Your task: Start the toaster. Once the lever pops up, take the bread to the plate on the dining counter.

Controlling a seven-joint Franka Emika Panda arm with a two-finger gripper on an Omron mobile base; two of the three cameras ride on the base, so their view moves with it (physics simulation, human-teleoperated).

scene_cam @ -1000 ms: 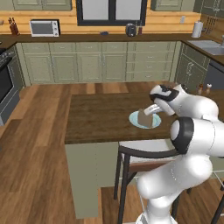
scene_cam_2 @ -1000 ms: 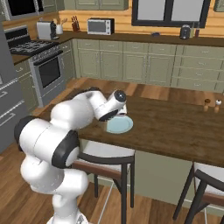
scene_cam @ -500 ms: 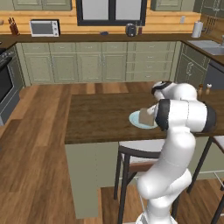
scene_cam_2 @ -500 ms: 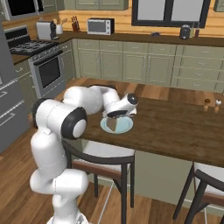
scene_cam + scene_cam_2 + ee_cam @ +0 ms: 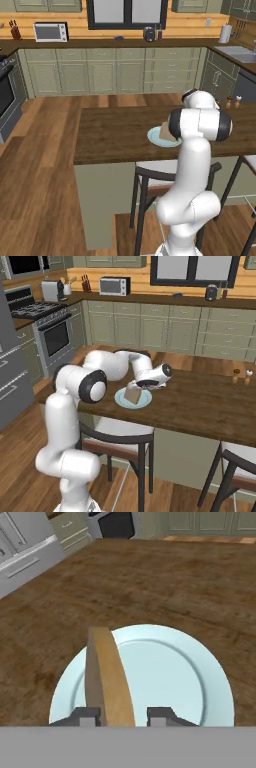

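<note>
The bread (image 5: 107,677), a golden-tan slice, stands on edge on the pale blue plate (image 5: 175,667) on the dining counter (image 5: 150,577). My gripper (image 5: 125,716) straddles the slice from above. The slice leans against the left fingertip (image 5: 85,716), and a small gap separates it from the right one, so the jaws stand slightly open. From the right base, the bread (image 5: 132,396) sits on the plate (image 5: 146,401) under my hand. From the left, my arm covers part of the plate (image 5: 156,136) and bread (image 5: 165,132). The toaster (image 5: 51,291) stands on the far wall worktop; its lever is too small to make out.
Metal-legged stools (image 5: 150,175) (image 5: 120,436) stand at the near edge of the dining counter (image 5: 200,406). Two small shakers (image 5: 240,376) sit at its far right. A microwave (image 5: 50,31) is on the back worktop, and a stove (image 5: 55,331) stands to the left.
The arm's elbow has swung over and the hand has settled above the plate. The fingers have eased apart, leaving a gap beside the bread.
</note>
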